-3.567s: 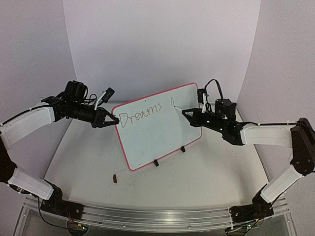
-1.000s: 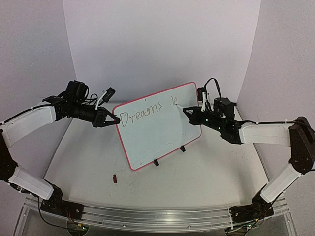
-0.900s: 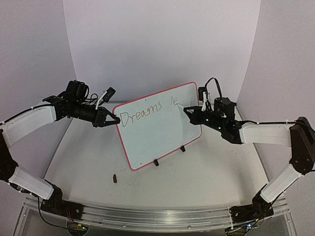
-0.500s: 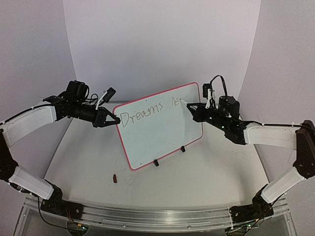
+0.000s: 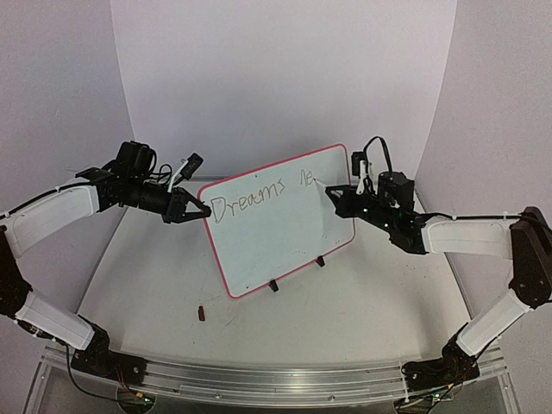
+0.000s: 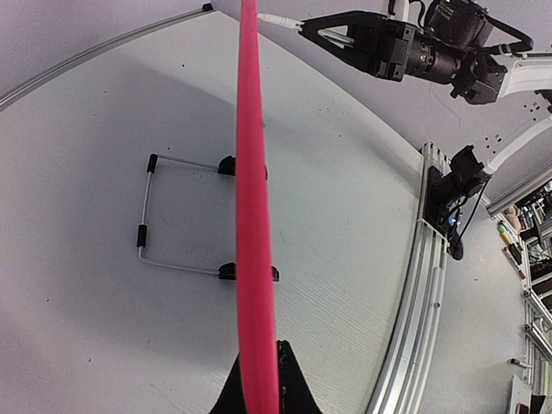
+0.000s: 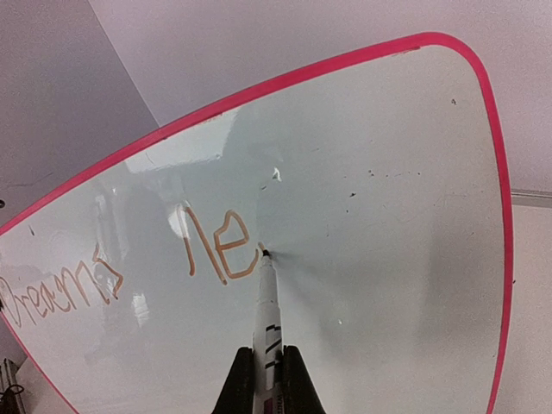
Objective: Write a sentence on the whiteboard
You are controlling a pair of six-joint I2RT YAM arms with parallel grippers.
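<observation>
White tabletop [image 5: 371,297], lilac walls [image 5: 285,78], red-framed whiteboard [image 5: 276,233]

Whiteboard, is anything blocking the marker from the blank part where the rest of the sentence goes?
Nothing visible. The marker, held by the right gripper, touches the whiteboard just right of the sentence, and the surface beyond is bare apart from specks up to the red frame.

My left arm reaches in from the left of the top view, forearm almost level, the left gripper [image 5: 202,211] pinched shut on the whiteboard [image 5: 276,243] edge. My right arm mirrors it from the right, the right gripper [image 5: 335,195] closed around a marker [image 7: 264,297], wrist pointing toward centre frame.
</observation>
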